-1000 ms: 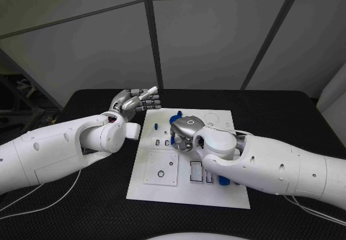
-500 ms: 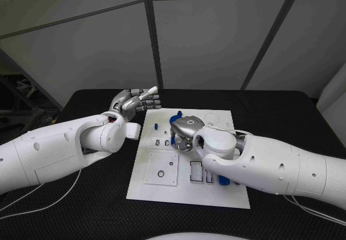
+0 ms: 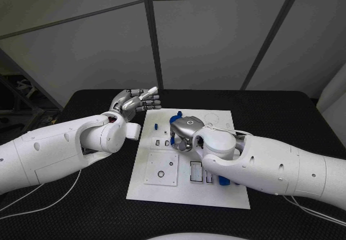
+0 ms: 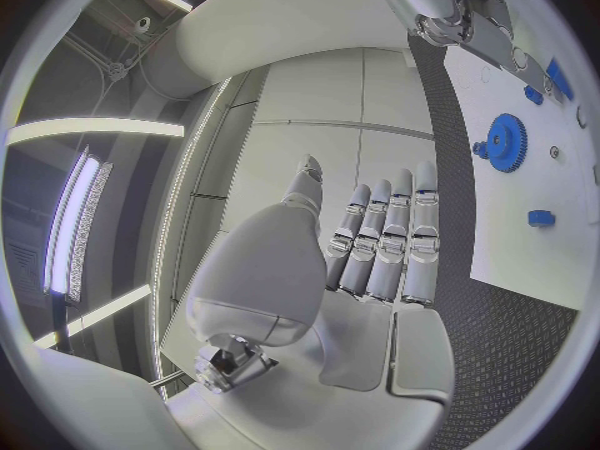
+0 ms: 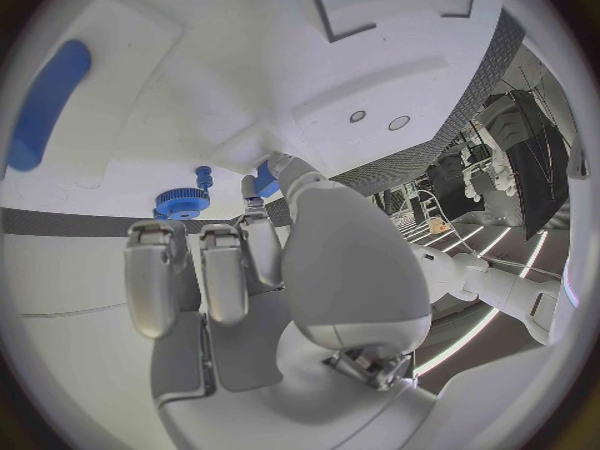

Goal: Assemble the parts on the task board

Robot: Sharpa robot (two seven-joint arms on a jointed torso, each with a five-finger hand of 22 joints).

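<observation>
Now, the right robot hand (image 3: 185,131) was seen low over the task board (image 3: 164,185), a small blue part (image 5: 265,180) pinched at its fingertips beside the blue gear (image 5: 183,203). The left robot hand (image 3: 135,102) was held released beyond the board's edge. A slight tilt could jam or drop the part.

You see the task board (image 3: 189,192) as smooth, matt white plastic, and the black table (image 3: 288,112) beyond the right hand (image 3: 186,131) shows a fine woven, cloth-like texture. Both hands look like brushed silver metal with pale, satin plastic pads; the left hand (image 4: 363,270) shows this best. The blue gear (image 4: 505,142) near its fingertips looks like matt plastic, though it is small.
</observation>
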